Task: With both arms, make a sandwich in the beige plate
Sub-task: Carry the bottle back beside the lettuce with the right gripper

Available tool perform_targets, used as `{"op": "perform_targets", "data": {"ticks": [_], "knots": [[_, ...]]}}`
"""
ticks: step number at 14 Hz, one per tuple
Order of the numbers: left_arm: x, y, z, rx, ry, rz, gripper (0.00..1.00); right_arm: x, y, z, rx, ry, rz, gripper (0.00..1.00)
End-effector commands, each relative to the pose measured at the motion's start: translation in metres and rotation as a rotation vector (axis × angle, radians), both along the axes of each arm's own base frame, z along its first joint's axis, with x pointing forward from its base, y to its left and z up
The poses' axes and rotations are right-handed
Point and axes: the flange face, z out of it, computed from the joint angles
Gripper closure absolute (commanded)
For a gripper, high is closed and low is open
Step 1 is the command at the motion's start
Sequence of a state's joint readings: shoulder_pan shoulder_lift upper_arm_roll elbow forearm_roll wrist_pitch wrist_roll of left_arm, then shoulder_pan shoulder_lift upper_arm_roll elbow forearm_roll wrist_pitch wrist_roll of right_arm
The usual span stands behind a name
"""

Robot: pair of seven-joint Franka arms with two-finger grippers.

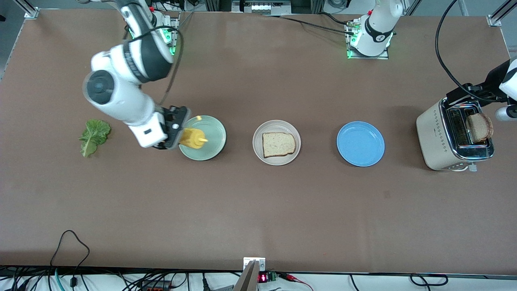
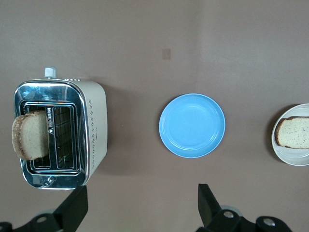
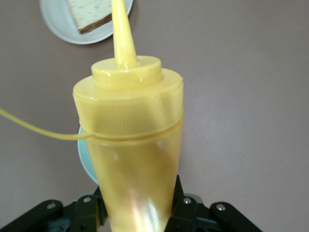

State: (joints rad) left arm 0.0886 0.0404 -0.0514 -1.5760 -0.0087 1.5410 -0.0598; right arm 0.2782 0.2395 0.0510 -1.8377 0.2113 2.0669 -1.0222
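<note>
One slice of bread (image 1: 278, 144) lies on the beige plate (image 1: 258, 135). My right fingers (image 1: 177, 135) clamp the mustard bottle (image 1: 193, 138) beside it; left fingers (image 2: 140, 205) gape above the toaster (image 1: 438, 139). I should carry the bottle away from the bread and set it down.

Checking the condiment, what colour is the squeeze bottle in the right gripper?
Yellow; the squeeze bottle shows best in the right wrist view.

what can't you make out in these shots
- Right tool: fingertips hidden by the mustard bottle it grips, right wrist view.
- Mint plate: partly covered by the bottle and the right arm, front view.
- Left tool: cut off by the frame edge, left wrist view.
- Toaster slots: insides too dark, front view.
</note>
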Motion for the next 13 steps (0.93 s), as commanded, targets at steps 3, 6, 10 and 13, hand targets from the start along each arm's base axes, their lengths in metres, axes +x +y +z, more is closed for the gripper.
{"op": "perform_targets", "data": {"ticks": [3,6,10,13], "knots": [[-0.003,-0.001,0.004,0.005,0.005,-0.008,0.00,-0.021,-0.086,0.005,0.188,-0.020,0.085,0.94],[-0.003,-0.001,0.004,0.005,0.008,-0.010,0.00,-0.029,-0.131,-0.016,0.315,-0.044,0.175,0.93],[-0.005,-0.006,0.007,0.005,0.012,-0.019,0.00,-0.037,-0.195,-0.043,0.501,-0.091,0.251,0.93],[-0.006,-0.006,0.007,0.005,0.015,-0.019,0.00,-0.043,-0.227,-0.080,0.605,-0.123,0.300,0.93]]}}
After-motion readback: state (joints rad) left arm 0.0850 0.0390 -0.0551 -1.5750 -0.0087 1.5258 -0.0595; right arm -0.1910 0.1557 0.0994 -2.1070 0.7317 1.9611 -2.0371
